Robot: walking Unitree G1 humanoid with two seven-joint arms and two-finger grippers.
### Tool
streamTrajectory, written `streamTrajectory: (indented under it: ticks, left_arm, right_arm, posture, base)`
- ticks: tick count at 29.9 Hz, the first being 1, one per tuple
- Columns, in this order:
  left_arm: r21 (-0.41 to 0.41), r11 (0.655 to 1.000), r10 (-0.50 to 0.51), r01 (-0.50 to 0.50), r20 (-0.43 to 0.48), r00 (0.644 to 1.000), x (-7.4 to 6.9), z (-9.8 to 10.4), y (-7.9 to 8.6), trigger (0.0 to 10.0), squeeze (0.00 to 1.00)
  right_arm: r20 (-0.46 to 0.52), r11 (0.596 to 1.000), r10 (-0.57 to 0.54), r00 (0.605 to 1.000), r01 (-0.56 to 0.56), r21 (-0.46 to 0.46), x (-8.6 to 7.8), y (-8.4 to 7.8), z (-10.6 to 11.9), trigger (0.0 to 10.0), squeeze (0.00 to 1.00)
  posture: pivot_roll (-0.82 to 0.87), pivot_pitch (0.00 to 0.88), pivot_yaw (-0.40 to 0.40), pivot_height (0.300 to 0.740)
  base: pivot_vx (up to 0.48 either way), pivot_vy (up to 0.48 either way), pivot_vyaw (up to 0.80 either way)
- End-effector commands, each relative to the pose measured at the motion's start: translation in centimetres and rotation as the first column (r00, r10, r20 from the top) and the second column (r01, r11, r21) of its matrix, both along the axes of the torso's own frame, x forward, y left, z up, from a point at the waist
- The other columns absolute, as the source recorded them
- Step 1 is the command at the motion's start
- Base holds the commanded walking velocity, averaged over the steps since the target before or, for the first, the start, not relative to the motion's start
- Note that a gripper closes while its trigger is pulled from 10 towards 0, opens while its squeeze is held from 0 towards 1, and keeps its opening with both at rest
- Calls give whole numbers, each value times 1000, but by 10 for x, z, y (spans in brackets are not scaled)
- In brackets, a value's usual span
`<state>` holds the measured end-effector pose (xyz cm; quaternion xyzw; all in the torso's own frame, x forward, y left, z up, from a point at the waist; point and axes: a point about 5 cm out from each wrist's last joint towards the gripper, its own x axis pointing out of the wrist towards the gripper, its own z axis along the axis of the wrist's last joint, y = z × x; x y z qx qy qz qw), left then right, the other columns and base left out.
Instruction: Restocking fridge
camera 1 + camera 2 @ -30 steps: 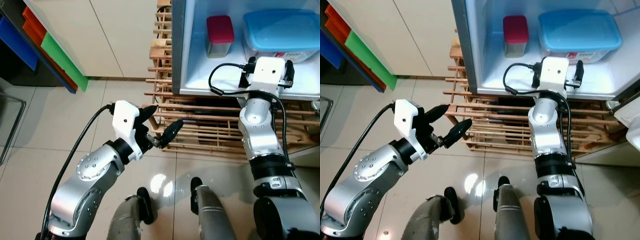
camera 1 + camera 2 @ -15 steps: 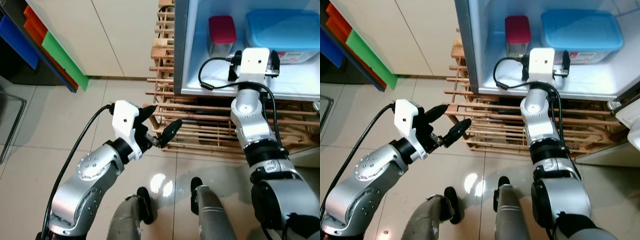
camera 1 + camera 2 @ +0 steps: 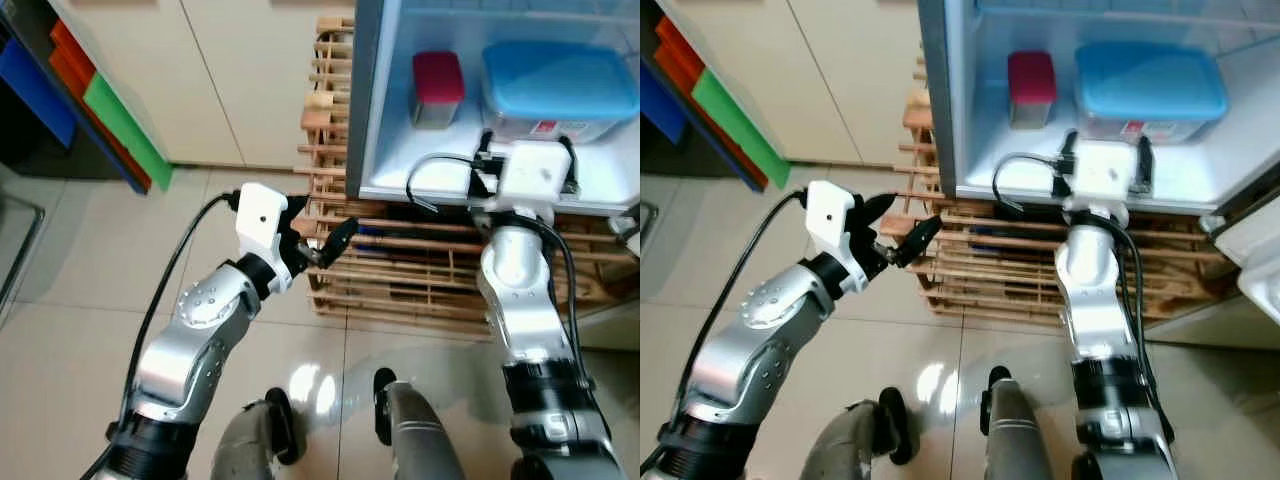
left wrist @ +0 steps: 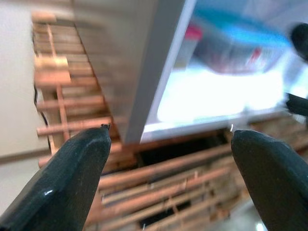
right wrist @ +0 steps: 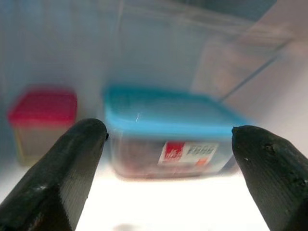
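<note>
Left eye view: nearest are the robot's own legs on the glossy tiled floor (image 3: 70, 330). Above them the left arm reaches toward the wooden rack (image 3: 400, 270) under the fridge (image 3: 365, 100); its left pincer (image 3: 318, 232) hangs just off the rack's left end, fingers spread wide and holding nothing. The left wrist view shows the same two black fingers (image 4: 67, 178) far apart, with the rack slats and the fridge's grey side wall between them.

The right arm rises in front of the rack to the fridge's lower shelf (image 3: 420, 170). The right pincer (image 5: 168, 168) points into the fridge, just before the shelf's front edge; in the right wrist view its fingers stand wide apart and empty, framing the tub.

On the shelf, toward the back of the fridge, sit a red-lidded jar (image 3: 438, 88) near the fridge's left wall and, just beside it on the right, a blue-lidded tub (image 3: 558, 88) with a label on its front.

Left of the fridge stand pale cabinet doors (image 3: 250, 70), with coloured panels (image 3: 100, 110) leaning further left.
</note>
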<state>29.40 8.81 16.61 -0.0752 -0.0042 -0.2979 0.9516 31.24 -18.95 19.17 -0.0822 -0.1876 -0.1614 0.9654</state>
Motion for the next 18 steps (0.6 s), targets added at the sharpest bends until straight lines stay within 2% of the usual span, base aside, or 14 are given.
streamTrajectory:
  ticks: [1,4,6,8,11,13,15,18]
  left_arm:
    - [-21,999,47,-47,4,999,6,-1,4,10000,0]
    - [-15,997,76,-76,9,997,12,-2,5,10000,0]
    - [10,987,159,-159,21,987,16,-2,18,10000,0]
    - [47,967,250,-252,45,967,14,-2,36,10000,0]
    - [89,955,278,-284,68,958,12,-4,43,10000,0]
    - [112,947,294,-301,70,953,3,-8,51,10000,0]
    - [110,942,312,-318,68,948,-8,-10,61,10000,0]
    - [92,931,347,-352,65,935,-20,-11,70,10000,0]
  right_arm:
    - [21,999,41,999,-42,34,-15,1,4,10000,0]
    - [3,998,54,999,-54,43,-24,-2,0,10000,0]
    - [-79,991,94,992,-85,107,-39,-4,-22,10000,0]
    - [-197,984,91,976,-57,171,-54,-14,-54,10000,0]
    - [-241,982,76,968,-30,187,-59,-21,-67,10000,0]
    - [-276,971,57,959,11,239,-68,-28,-78,10000,0]
    - [-291,973,60,955,10,232,-73,-31,-81,10000,0]
    - [-298,968,92,950,-15,252,-71,-32,-82,10000,0]
  posture:
    - [-222,64,90,740]
    - [-230,51,99,740]
    - [-233,40,111,740]
    - [-217,23,124,740]
    - [-194,15,127,740]
    - [-183,10,128,740]
    - [-173,4,124,740]
    - [-139,6,105,740]
  base:
    - [0,0,0]
    - [0,0,0]
    - [0,0,0]
    - [0,0,0]
    - [0,0,0]
    - [0,0,0]
    - [0,0,0]
    - [0,0,0]
